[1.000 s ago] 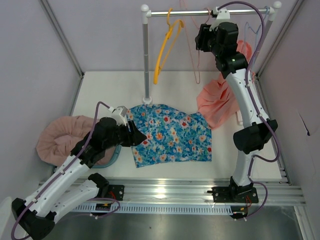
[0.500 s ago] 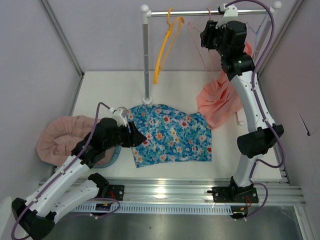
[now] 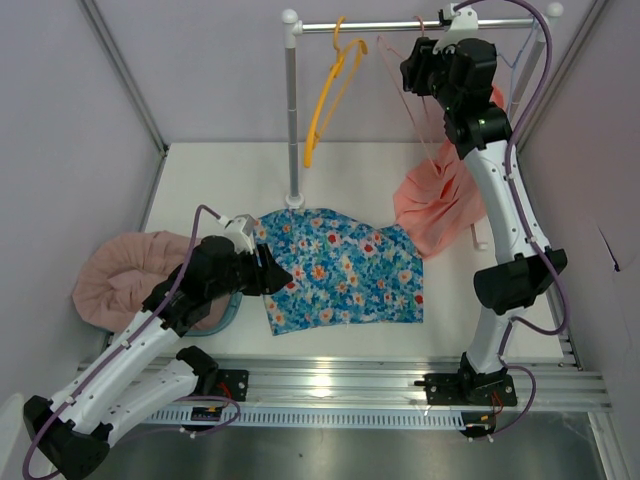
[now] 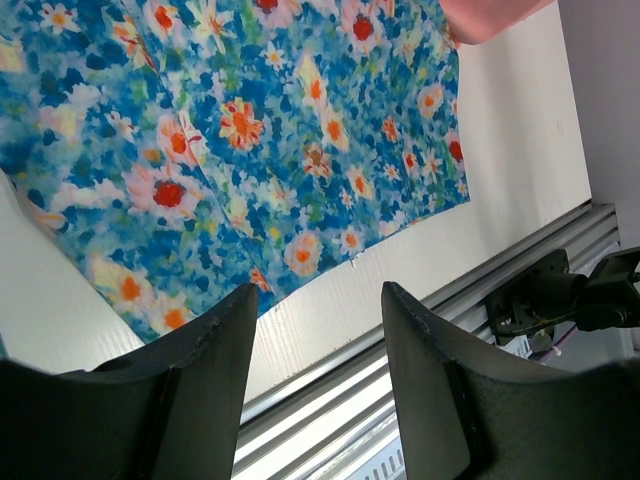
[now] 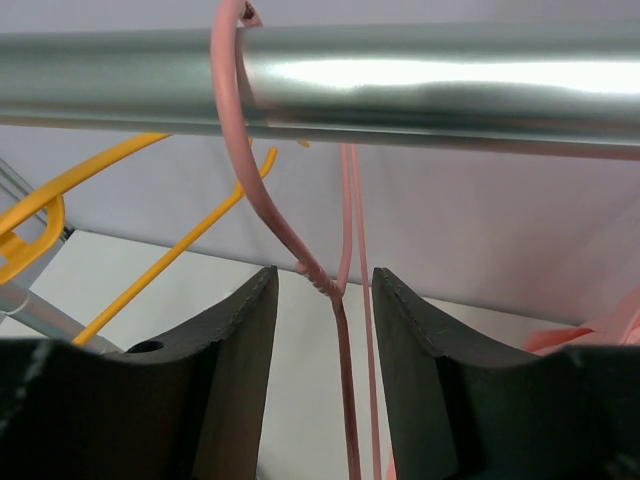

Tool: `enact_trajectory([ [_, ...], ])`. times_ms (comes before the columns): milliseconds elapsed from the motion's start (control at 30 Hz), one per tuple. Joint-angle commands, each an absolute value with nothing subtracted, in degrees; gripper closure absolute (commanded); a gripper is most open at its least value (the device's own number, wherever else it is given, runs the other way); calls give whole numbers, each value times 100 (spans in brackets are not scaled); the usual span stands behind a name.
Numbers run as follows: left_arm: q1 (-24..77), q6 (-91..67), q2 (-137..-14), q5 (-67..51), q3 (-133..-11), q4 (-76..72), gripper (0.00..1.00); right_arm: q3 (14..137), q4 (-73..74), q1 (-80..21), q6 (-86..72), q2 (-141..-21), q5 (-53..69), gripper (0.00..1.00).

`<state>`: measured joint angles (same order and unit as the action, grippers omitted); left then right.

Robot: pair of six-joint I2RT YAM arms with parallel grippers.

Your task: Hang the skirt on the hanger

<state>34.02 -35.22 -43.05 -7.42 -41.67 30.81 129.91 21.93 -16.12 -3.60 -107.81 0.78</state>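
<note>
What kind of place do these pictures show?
Probably a robot test booth: plain walls enclose a white table, two arms are bolted at its edge, and a rack holds hangers.

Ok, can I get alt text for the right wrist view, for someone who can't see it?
The right pincer stands open, its two dark jaws on either side of the neck of a pink wire hanger, just below where its hook loops over a shiny metal rail. A yellow hanger slants away at the left.

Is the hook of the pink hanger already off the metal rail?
No, in the right wrist view the pink hanger has its hook curved over the top of the metal rail.
</note>
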Motion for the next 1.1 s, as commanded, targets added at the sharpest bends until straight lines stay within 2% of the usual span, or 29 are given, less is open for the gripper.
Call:
enact_trajectory([
  [0,3419,-3375,-4236,-677,-4315,3067,42,13271,2021,-1582,-413,-10872,132,52],
  [300,3419,-3393,-4271,-686,-4350,3041,43,13219,2013,-1582,-395,-10916,141,56],
  [400,3419,-3375,-4263,-668,-4351,3067,43,13263,2004,-1564,-396,-10925,114,67],
  [500,3419,-3375,-4263,-668,-4342,3050,43,13350,2021,-1564,-396,-10960,97,86],
  [633,3419,-3375,-4263,-668,-4324,3032,43,13464,2004,-1565,-387,-10951,88,98],
  [1067,3419,-3349,-4289,-659,-4386,3006,43,13536,2065,-1564,-308,-10565,-176,100],
])
